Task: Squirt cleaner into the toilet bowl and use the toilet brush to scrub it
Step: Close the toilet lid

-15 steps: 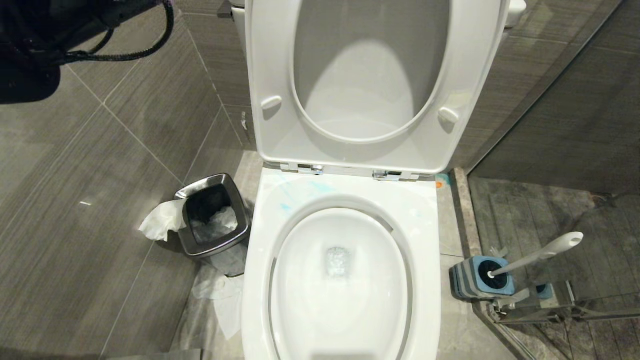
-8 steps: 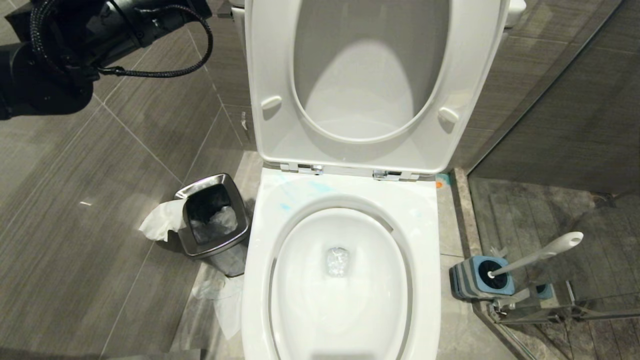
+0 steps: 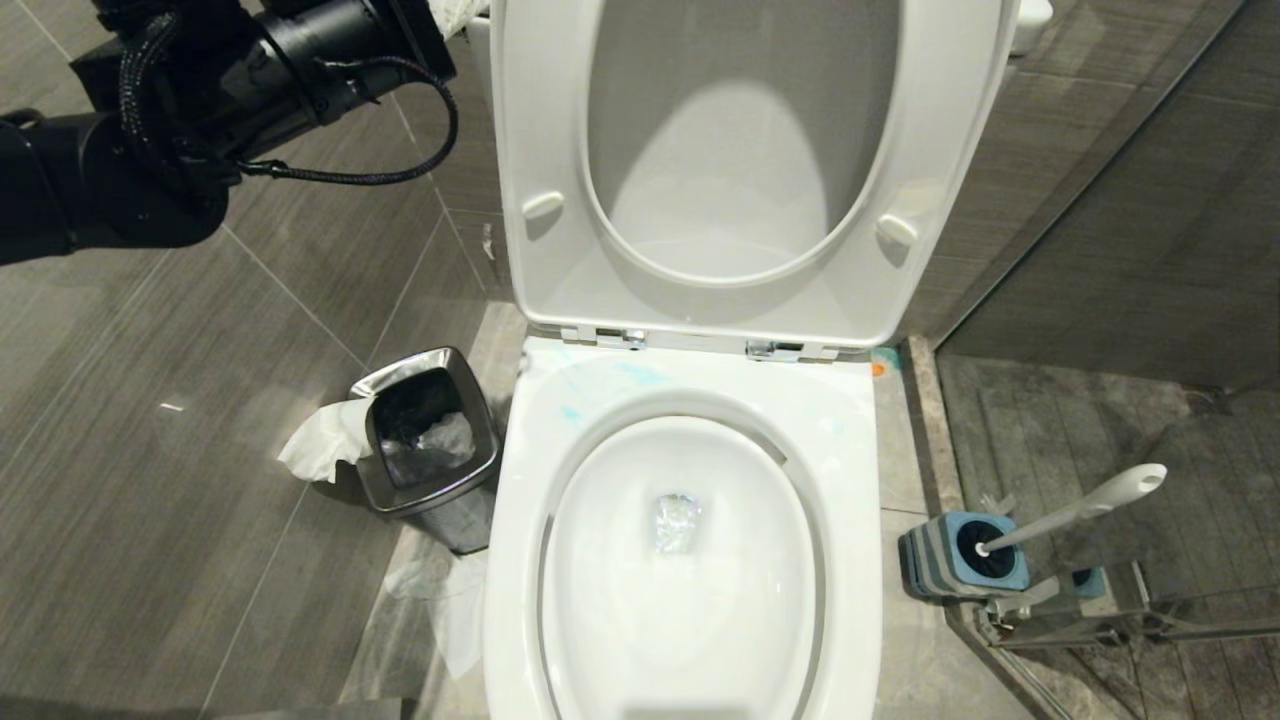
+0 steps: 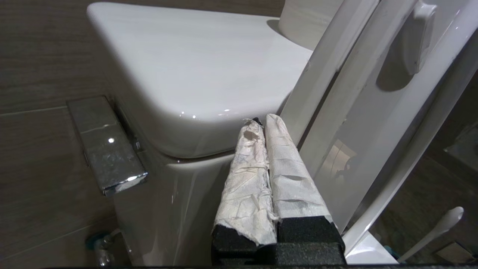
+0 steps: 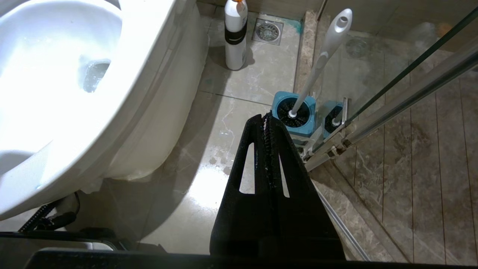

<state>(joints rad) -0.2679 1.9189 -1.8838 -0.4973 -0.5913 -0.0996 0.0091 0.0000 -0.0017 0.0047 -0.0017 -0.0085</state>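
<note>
Down swings the left arm, further in beside the raised lid than 1 second ago; left gripper (image 4: 264, 125) pinched tight, empty, near the tank (image 4: 194, 74). Right gripper (image 5: 266, 119) closed too, hanging low. Toilet brush (image 3: 1085, 507) sits in its holder (image 3: 965, 560), right of the toilet bowl (image 3: 690, 560); cleaner (image 3: 610, 385) streaks the rim.

toilet bowl (image 3: 690, 600): glossy ceramic | waste bin (image 3: 425, 435): shiny steel

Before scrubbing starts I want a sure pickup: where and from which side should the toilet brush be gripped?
Probably the upper handle of the toilet brush, just below its rounded tip, approached from above. The handle leans out of the blue holder away from the toilet bowl, with glass close behind, so the top is freest.
</note>
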